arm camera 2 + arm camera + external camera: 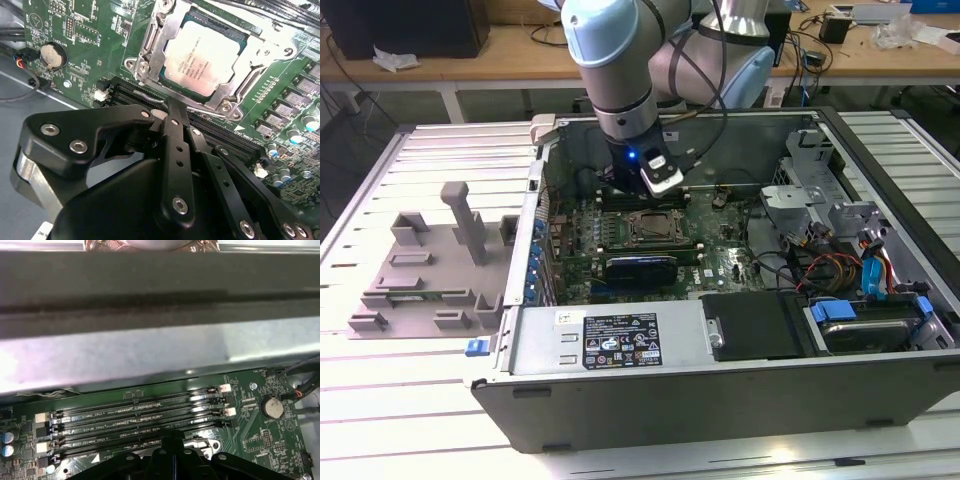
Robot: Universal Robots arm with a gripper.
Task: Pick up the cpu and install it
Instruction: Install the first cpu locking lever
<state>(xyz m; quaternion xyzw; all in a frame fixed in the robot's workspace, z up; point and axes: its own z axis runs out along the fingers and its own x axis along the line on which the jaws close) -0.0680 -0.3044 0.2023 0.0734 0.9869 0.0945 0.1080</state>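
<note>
Hanging over the open computer case (pixel 720 400), the arm (pixel 615 70) reaches down to the motherboard (pixel 720 255) in the exterior view. The cpu (pixel 202 57) lies flat inside the socket frame (pixel 150 47) in the second wrist view, silver top up, with the metal frame around its edges. The gripper (pixel 172 107) is just beside the socket, over the memory slots (pixel 130 92), and its black fingers (pixel 175 130) are pressed together with nothing between them. It does not touch the cpu. In the first wrist view the memory slots (pixel 135 415) run across the green board, and a round coin battery (pixel 272 407) sits near them. On the exterior view's left, a grey plastic tray (pixel 420 275) with raised blocks rests on the table (pixel 380 400), right beside the case.
</note>
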